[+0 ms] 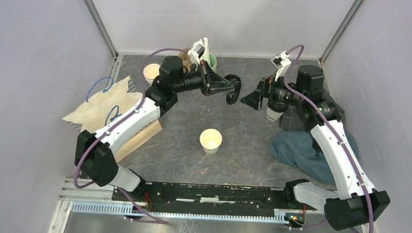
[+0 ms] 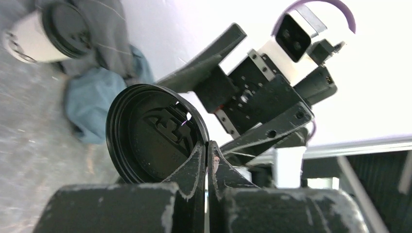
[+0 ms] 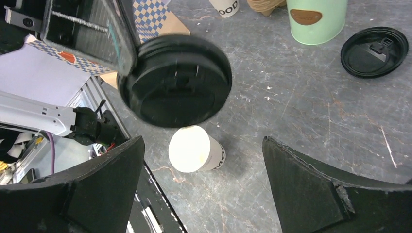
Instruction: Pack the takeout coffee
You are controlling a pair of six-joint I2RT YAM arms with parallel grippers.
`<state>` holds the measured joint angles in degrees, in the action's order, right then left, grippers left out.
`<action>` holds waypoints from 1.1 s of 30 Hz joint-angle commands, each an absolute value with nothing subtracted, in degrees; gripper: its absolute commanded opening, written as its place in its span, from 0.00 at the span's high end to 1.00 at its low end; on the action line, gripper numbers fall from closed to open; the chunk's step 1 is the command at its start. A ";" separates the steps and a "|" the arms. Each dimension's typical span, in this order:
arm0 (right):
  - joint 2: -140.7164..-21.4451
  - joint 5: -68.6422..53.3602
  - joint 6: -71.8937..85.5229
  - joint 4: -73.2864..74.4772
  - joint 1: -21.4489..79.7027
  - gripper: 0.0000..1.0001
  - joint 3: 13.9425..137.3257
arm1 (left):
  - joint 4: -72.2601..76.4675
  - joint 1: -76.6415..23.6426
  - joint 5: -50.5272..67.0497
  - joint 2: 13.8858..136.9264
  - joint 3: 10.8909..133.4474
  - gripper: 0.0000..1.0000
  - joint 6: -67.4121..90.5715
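I read the left gripper (image 2: 207, 148) as clamped on the rim of a loose black lid (image 2: 150, 138), holding it in the air in front of the right gripper (image 3: 203, 141). The right gripper's jaws stand wide apart and empty. The takeout coffee (image 1: 271, 114) sits on the table (image 1: 181, 147) under the right wrist, just beside a grey cloth (image 2: 107, 29).

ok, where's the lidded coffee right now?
Top view, right side of the table: the takeout coffee sits partly under the right arm, beside the grey cloth and just beyond the blue cloth.
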<state>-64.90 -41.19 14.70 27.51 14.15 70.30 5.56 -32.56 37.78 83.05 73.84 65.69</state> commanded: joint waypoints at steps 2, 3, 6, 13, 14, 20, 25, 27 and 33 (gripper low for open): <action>-65.06 -45.17 18.48 17.18 15.54 0.02 68.95 | 27.17 -32.61 44.97 83.00 69.54 0.98 86.37; -64.64 -45.64 20.22 15.03 15.60 0.02 68.09 | 27.57 -32.61 44.97 83.07 69.30 0.98 86.85; -64.72 -45.96 21.91 11.98 16.16 0.02 67.81 | 28.18 -32.61 45.09 83.56 69.18 0.98 87.76; -66.34 -44.06 25.05 10.40 17.61 0.02 69.58 | 27.73 -32.61 44.47 83.60 68.33 0.98 87.41; -66.14 -43.27 24.97 10.98 17.66 0.02 69.80 | 27.69 -32.61 44.26 83.52 68.11 0.98 87.26; -64.40 -39.33 24.88 13.50 17.63 0.02 69.34 | 26.52 -32.61 42.53 83.15 66.96 0.98 86.23; -63.18 -40.11 26.74 11.22 17.68 0.02 67.60 | 26.63 -32.52 42.36 83.06 66.36 0.98 85.88; -63.62 -40.84 27.31 10.41 18.01 0.02 67.34 | 26.61 -32.54 42.36 83.12 66.06 0.98 85.78; -63.81 -40.08 28.34 8.68 19.44 0.02 67.17 | 27.29 -32.52 42.49 83.66 65.39 0.98 85.87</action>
<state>-64.69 -40.29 26.85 12.88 18.63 67.31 25.41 -32.38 42.15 83.81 65.67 84.84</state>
